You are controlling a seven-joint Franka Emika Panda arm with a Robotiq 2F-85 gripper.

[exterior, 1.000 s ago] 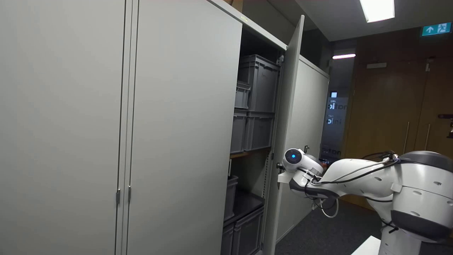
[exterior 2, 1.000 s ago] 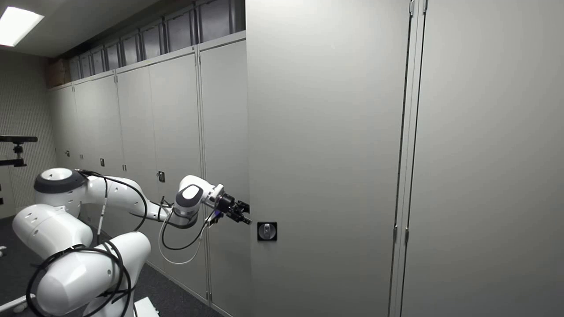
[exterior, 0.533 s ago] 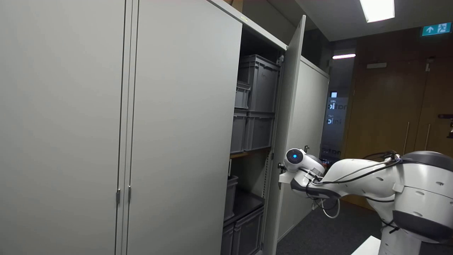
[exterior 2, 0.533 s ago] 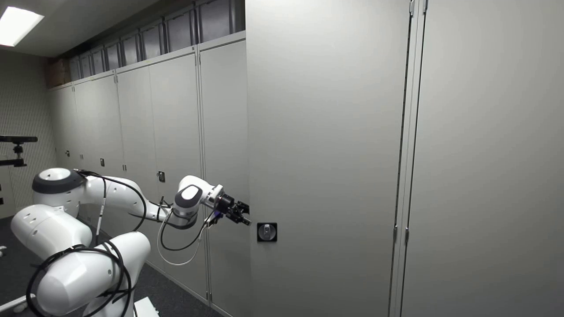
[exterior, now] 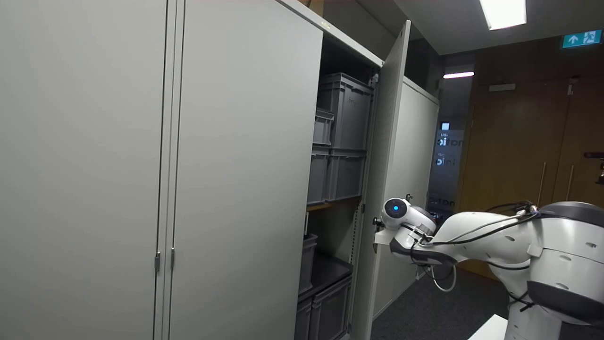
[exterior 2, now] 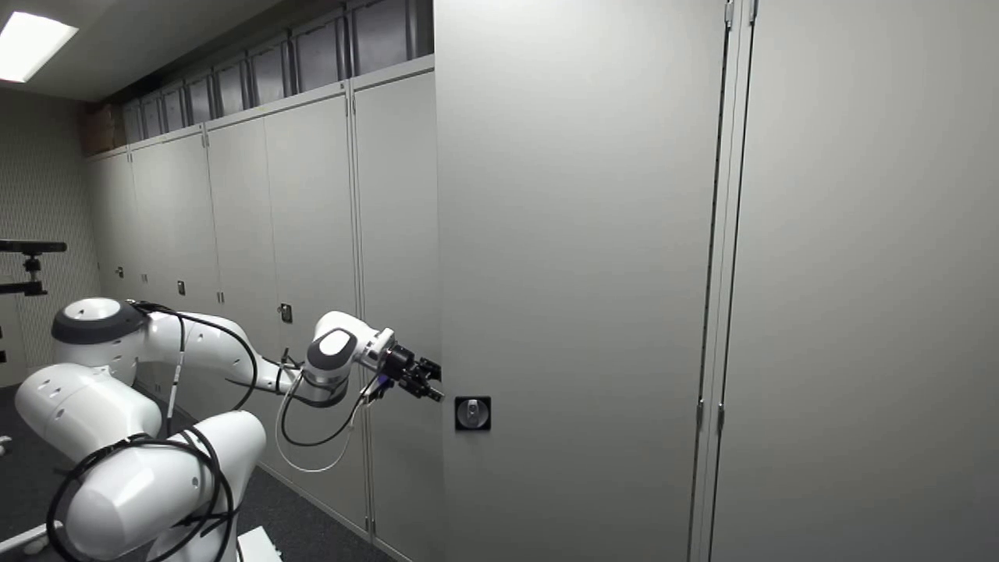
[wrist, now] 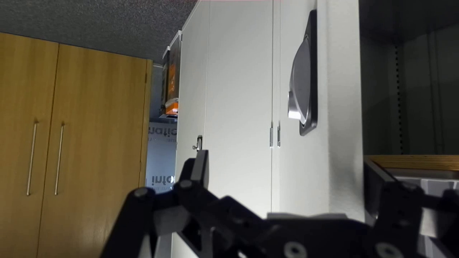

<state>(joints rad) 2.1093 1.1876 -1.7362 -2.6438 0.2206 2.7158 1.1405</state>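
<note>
- As the robot arm (exterior: 495,236) eases back, out comes the cabinet door (exterior: 388,108) with it, free edge a touch farther from the cabinet (exterior: 339,35) than it stood a second ago!
- Small shift, but it counts: the gap looks slightly wider now, and with arm and door travelling together, I'd call it slow, steady progress on the swing.
- Over to the wrist view, and look at that: the end effector (wrist: 285,159) stands spread wide, clenched on nothing, with the door's edge running between its 2 fingers (wrist: 199,168).
- Of those 2, 1 stands on the outer side, well apart from the panel; the other is tucked behind the inner side, right up against it by the look of things, though contact is hard to confirm. My read: a hooked pull, not a pinch.
- So where's the door itself? Partway open, jutting out from its hinge side, and in an exterior view its outer face shows a round lock (exterior 2: 473,413) near the free edge, close by the fingers.
- Inside, no drama: grey crates (exterior: 347,174) on a wooden shelf (exterior: 322,206), more down below, all sitting just where they were.
- Next to the opening, the neighbouring door (exterior: 255,165) is shut, no movement there either.
</note>
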